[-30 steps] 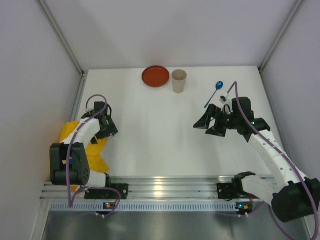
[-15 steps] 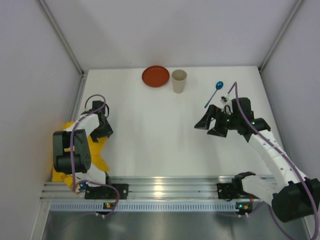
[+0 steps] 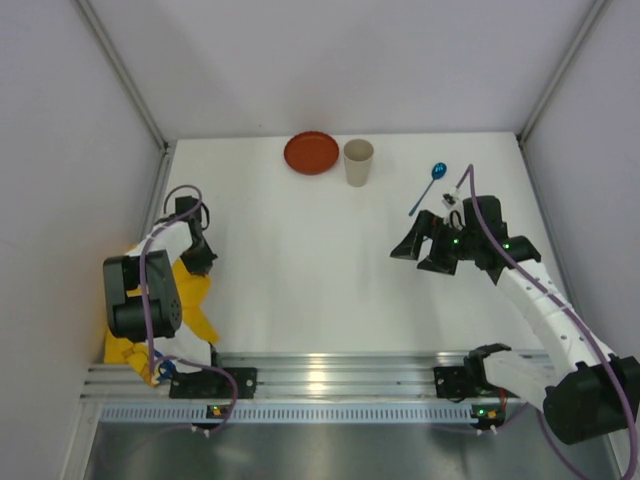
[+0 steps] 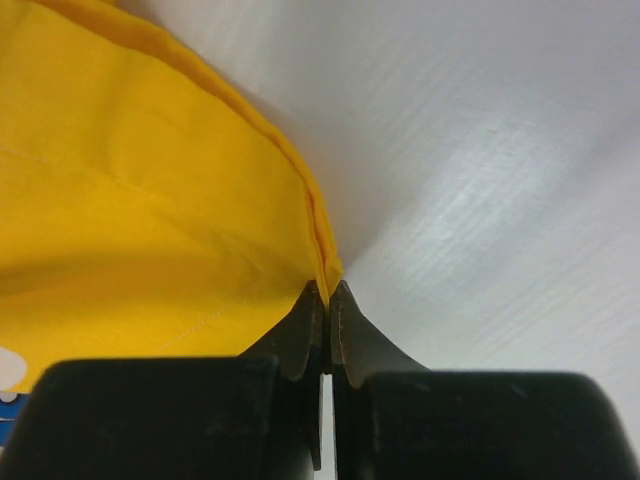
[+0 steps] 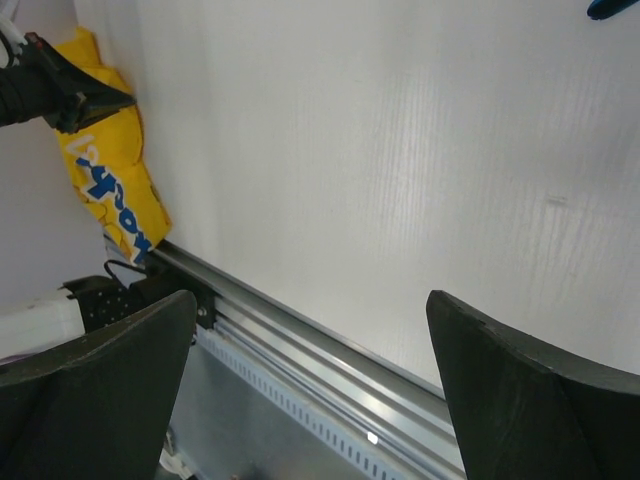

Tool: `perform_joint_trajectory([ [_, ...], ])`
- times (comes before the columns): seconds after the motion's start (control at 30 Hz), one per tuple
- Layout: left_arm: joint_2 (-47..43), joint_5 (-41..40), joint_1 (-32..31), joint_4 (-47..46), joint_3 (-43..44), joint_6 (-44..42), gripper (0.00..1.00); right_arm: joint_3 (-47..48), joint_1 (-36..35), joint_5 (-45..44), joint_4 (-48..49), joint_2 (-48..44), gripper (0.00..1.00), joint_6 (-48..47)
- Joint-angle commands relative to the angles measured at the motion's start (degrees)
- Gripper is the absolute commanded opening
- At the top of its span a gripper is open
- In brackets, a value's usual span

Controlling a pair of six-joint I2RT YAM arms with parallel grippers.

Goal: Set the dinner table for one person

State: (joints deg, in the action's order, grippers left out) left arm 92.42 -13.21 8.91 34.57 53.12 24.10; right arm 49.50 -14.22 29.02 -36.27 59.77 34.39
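Observation:
The dinner table (image 3: pixel 300 280) is a plain white top with an aluminium rail (image 3: pixel 320 375) along its near edge. A yellow cloth mat (image 3: pixel 188 300) lies crumpled at the table's left edge, partly hanging off it. My left gripper (image 3: pixel 198 256) is shut on the mat's hemmed corner (image 4: pixel 322 250), with the cloth pinched between the fingertips (image 4: pixel 312 300). My right gripper (image 3: pixel 418 250) hangs over the right half of the table, jaws wide open and nothing between them. The right wrist view shows the mat (image 5: pixel 110 190) far to the left.
At the back of the table stand a red plate (image 3: pixel 311 153) and a beige cup (image 3: pixel 358 162). A blue spoon (image 3: pixel 430 185) lies just beyond the right gripper. White walls close in the left, back and right sides.
The left gripper moved a little left onto the mat's edge and went from open to shut on the cloth corner. The right arm has not moved.

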Motion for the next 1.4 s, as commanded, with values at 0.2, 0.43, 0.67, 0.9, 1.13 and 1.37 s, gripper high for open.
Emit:
perform_joint_trajectory([
  [0.2, 3.9, 11.54, -24.33, 3.84, 14.01, 19.01, 0.0, 2.27, -0.46, -3.26, -3.1, -0.97, 1.0, -4.59],
  [0.43, 18.39, 22.08, -40.51, 0.33, 28.94, 34.87, 0.0, 3.5, -0.02, -6.42, -7.14, -0.27, 1.0, -9.51],
  [0.67, 25.62, 30.7, -45.47, -6.6, 41.45, 39.62, 0.98, 4.12, 0.07, -4.15, -7.41, 0.0, 1.0, -10.57],
  [0.9, 18.95, 29.04, -42.49, -4.7, 44.69, 35.51, 0.98, 2.54, -3.88, 4.91, -1.19, -0.01, 1.0, -9.18],
  [1.13, 7.61, 18.58, -31.42, 10.94, 42.25, 23.64, 0.98, -1.16, -14.15, 2.28, 9.81, 9.45, 1.0, -2.84],
  [1.37, -7.05, 19.1, -17.18, 11.84, 22.32, 18.18, 0.98, 9.37, -25.67, -0.27, 10.87, 31.62, 0.99, -2.93],
])
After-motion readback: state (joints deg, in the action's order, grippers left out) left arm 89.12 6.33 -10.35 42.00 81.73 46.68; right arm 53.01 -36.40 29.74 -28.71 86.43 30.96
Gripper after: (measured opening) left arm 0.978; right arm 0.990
